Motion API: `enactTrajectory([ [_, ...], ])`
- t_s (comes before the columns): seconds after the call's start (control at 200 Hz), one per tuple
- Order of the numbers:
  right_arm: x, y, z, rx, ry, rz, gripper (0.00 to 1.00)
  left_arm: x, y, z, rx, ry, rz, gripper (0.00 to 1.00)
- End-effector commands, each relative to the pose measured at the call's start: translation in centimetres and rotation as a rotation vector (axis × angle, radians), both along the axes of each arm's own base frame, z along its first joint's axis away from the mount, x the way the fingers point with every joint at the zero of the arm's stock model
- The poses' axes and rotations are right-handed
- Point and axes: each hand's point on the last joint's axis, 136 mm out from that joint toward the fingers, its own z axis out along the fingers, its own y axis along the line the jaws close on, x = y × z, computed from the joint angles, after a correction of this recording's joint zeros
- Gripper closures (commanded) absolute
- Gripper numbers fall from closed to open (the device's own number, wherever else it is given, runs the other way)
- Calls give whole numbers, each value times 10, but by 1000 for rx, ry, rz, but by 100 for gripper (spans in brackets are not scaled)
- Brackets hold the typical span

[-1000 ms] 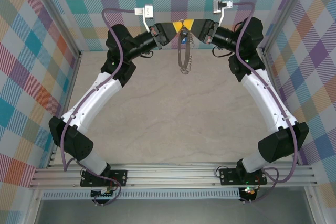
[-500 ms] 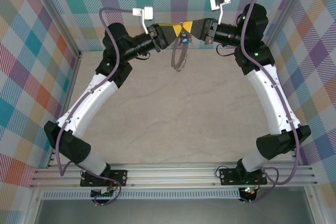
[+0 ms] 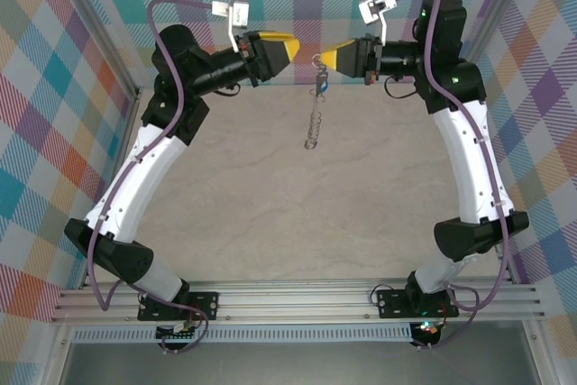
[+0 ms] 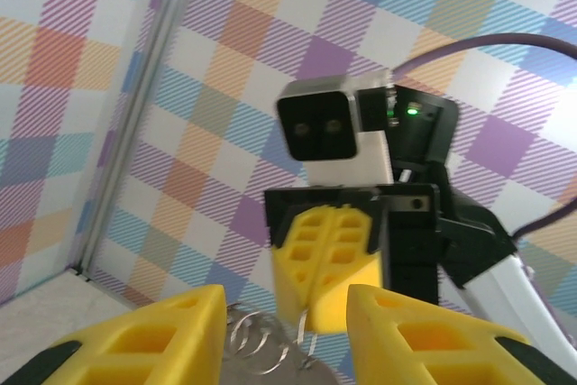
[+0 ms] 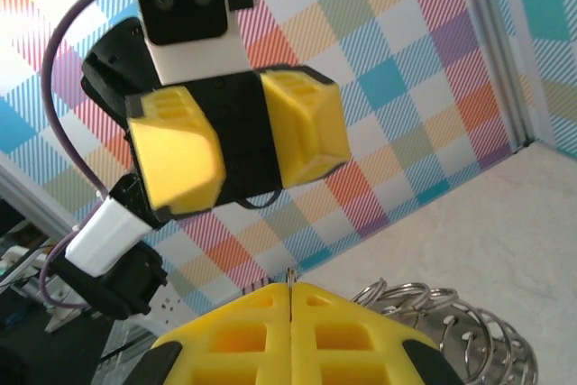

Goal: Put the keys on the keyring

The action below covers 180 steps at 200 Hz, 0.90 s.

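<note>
Left gripper (image 3: 290, 46): released. Its two yellow fingers (image 4: 162, 340) stand apart with nothing between them.
Right gripper (image 3: 326, 57): clenched. Its yellow fingers are pressed together at the tips, pinching the thin wire at the top of the keyring (image 3: 312, 119).
Keyring: hangs straight down from the right gripper's fingertips, edge-on to the overhead camera. It is held by the right gripper and hangs apart from the left one, in the gap between the two.
Key (image 3: 321, 87): its blue head lies against the upper part of the ring, just below the right gripper's tips. Whether it is threaded on cannot be told.
Small loops (image 5: 442, 331): silver coils bunched along the ring. From the right wrist they sit just beyond the closed fingertips, and from the left wrist they show low between the spread fingers.
Grippers together: facing tip to tip, near each other and not touching.
Table (image 3: 297, 214): pale surface well below both grippers; the ring's lower end hangs over it.
</note>
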Motion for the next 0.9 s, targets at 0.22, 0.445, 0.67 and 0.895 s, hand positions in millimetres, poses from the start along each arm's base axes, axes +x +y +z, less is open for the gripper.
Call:
enactTrajectory([
  [0.22, -10, 0, 6, 18, -23, 62, 100, -7, -18, -11, 34, 18, -117, 63],
  [0.445, -8, 0, 5, 22, -20, 59, 100, -5, -26, -15, 36, 28, -138, 64],
  [0.67, -4, 1, 3, 21, -18, 47, 100, -4, -26, -14, 39, 21, -129, 65],
  [0.895, 4, 1, -1, 11, -9, 5, 100, -10, -11, -6, 103, -54, -34, 61],
])
